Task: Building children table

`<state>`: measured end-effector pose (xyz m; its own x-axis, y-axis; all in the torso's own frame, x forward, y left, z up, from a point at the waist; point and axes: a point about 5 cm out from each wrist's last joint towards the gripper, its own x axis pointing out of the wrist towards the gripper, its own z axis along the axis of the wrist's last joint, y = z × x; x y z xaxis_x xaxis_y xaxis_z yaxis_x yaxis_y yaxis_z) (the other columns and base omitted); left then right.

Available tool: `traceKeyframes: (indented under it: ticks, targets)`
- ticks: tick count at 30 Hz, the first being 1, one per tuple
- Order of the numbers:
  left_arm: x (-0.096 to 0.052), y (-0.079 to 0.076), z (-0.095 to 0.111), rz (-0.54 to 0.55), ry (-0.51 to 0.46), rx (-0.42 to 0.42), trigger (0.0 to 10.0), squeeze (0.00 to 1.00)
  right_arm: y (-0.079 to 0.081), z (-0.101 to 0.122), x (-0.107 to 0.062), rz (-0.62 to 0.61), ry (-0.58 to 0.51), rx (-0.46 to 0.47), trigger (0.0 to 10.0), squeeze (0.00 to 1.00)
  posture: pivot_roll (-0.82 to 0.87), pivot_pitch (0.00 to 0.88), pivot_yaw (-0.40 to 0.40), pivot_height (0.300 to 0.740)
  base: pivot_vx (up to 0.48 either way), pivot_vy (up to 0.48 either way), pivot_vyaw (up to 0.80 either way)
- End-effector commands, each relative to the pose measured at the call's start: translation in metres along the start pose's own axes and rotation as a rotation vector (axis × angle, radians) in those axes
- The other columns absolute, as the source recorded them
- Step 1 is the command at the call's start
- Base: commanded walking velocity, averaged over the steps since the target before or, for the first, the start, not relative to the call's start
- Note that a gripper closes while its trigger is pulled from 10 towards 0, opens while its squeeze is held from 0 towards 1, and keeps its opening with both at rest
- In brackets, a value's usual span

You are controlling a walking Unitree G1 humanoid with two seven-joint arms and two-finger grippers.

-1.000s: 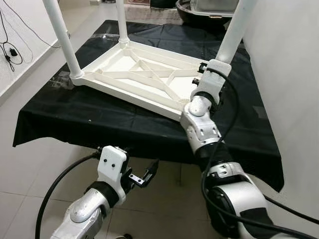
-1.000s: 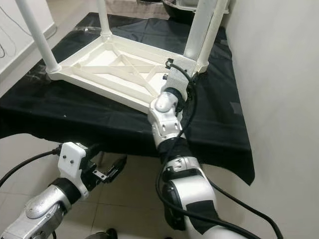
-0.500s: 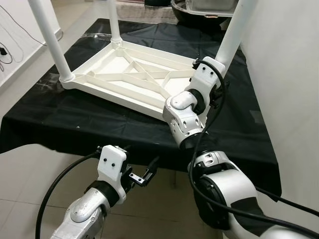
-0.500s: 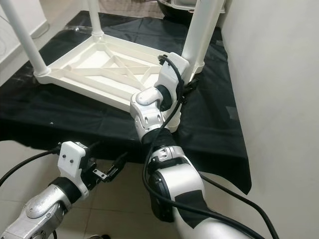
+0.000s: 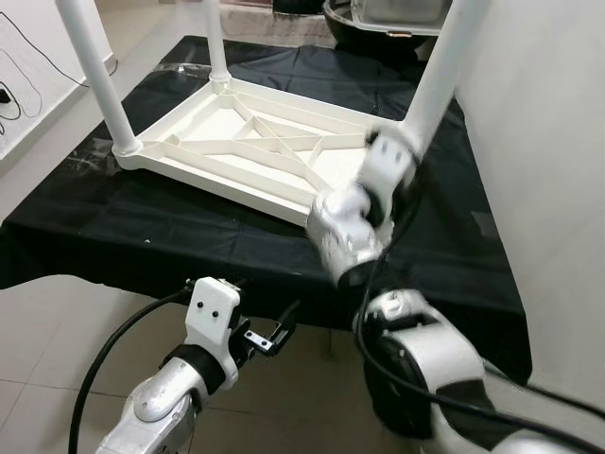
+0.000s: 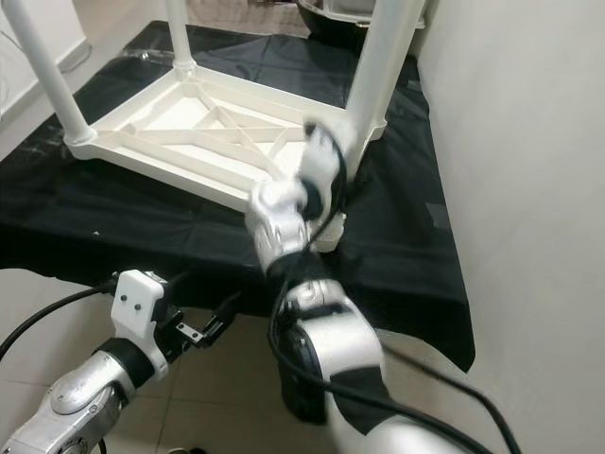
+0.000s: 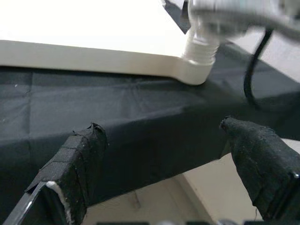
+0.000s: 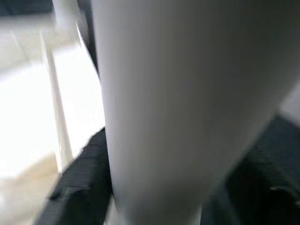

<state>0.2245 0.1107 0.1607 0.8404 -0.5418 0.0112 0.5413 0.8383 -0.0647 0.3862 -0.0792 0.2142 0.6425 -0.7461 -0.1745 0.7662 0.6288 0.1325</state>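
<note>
A white children's table (image 5: 255,142) lies upside down on a surface draped in black cloth (image 5: 142,222). Four white legs stand up from it: far left (image 5: 95,76), back (image 5: 216,43), back right and near right (image 5: 440,66). My right gripper (image 8: 176,150) is at the base of the near right leg, its black fingers (image 8: 79,187) pressed against both sides of it. The right wrist (image 5: 383,165) is motion-blurred. My left gripper (image 5: 274,331) hangs low before the cloth's front edge, open and holding nothing, facing the table's near corner (image 7: 197,70).
A white wall (image 5: 548,142) runs close along the right side. A dark tub (image 5: 378,19) sits behind the table. Cables (image 5: 9,90) hang against the white wall at the left. Floor tiles (image 5: 57,359) show below the cloth's front edge.
The right elbow and forearm have swung left while the gripper moves and turns at the near right leg, and the wrist is now blurred. The left gripper has barely moved. The camera shifted slightly.
</note>
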Motion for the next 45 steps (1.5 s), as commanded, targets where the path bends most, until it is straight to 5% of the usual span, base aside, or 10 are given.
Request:
traceKeyframes:
  ticks: [1,13,14,20,30,35,41,42,44,45]
  targets:
    - [0.000,0.000,-0.004,0.000,0.013,0.000,10.0,0.00,-0.003,-0.002,0.005,-0.018,0.034,0.012,10.0,1.00,0.12,0.182,-0.032,0.740,0.000,0.000,0.00]
    - [0.002,0.002,-0.005,0.002,0.012,0.004,10.0,0.00,0.005,0.001,-0.001,0.098,0.025,0.067,10.0,0.93,0.11,0.177,-0.027,0.740,0.000,0.000,0.00]
    - [0.002,0.002,-0.005,0.003,0.010,0.004,10.0,0.00,0.007,0.002,-0.002,0.131,0.020,0.069,10.0,0.00,0.11,0.174,-0.028,0.740,0.000,0.000,0.00]
    - [0.005,0.004,-0.004,0.004,0.002,0.005,10.0,0.00,0.003,0.002,0.000,0.279,-0.028,0.048,10.0,0.00,0.10,0.160,-0.025,0.740,0.000,0.000,0.00]
    - [0.013,0.009,-0.002,0.002,-0.024,0.020,10.0,0.00,-0.031,-0.020,0.012,0.488,-0.046,-0.056,10.0,0.00,0.08,0.110,-0.023,0.740,0.000,0.000,0.00]
    - [0.015,0.010,-0.001,0.001,-0.036,0.024,10.0,0.00,-0.047,-0.029,-0.004,0.782,-0.037,-0.089,10.0,0.00,0.07,0.084,-0.025,0.740,0.000,0.000,0.00]
    - [0.015,0.011,-0.002,0.001,-0.038,0.024,10.0,0.00,-0.057,-0.033,-0.006,0.828,-0.023,-0.120,10.0,0.00,0.07,0.083,-0.024,0.740,0.000,0.000,0.00]
    - [0.015,0.010,-0.002,0.002,-0.041,0.024,10.0,0.00,-0.073,-0.038,-0.005,0.886,-0.026,-0.170,10.0,0.00,0.07,0.084,-0.023,0.740,0.000,0.000,0.00]
    - [0.015,0.010,-0.002,0.002,-0.041,0.024,10.0,0.00,-0.073,-0.038,-0.005,0.886,-0.026,-0.170,10.0,0.00,0.07,0.084,-0.023,0.740,0.000,0.000,0.00]
    - [0.014,0.009,-0.002,0.001,-0.042,0.021,10.0,0.00,-0.094,-0.046,0.001,0.930,-0.040,-0.257,10.0,0.00,0.06,0.092,-0.022,0.740,0.000,0.000,0.00]
